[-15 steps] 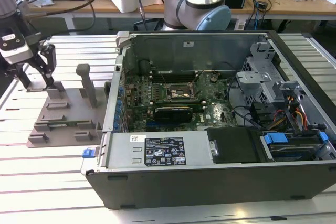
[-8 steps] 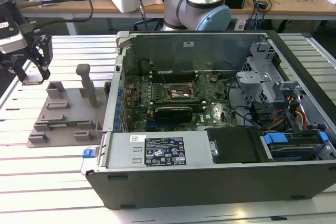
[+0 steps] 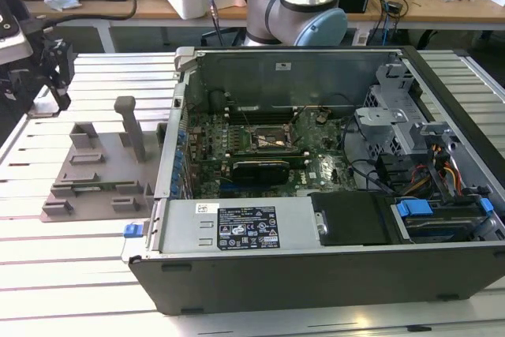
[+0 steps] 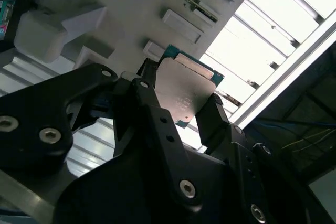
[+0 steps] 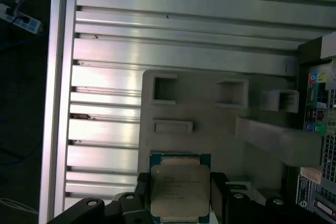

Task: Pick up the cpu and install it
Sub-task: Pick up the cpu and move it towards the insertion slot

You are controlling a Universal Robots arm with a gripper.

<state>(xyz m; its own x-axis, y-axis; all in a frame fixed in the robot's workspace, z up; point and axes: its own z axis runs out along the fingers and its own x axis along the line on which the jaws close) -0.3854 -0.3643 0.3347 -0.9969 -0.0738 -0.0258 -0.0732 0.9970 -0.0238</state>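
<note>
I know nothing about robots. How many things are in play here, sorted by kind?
robot arm: 1
pincer, shut on the cpu: 1
cpu: 1
grey holder tray: 1
open computer case: 1
Total: 5

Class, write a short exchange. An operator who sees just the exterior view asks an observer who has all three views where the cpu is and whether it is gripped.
Operator: I have the exterior view only. Where is the cpu?
Observer: In both wrist views the cpu sits inside the gripper.
Operator: Is it actually gripped?
Observer: In the second wrist view the fingers press on two opposite edges of it.
</note>
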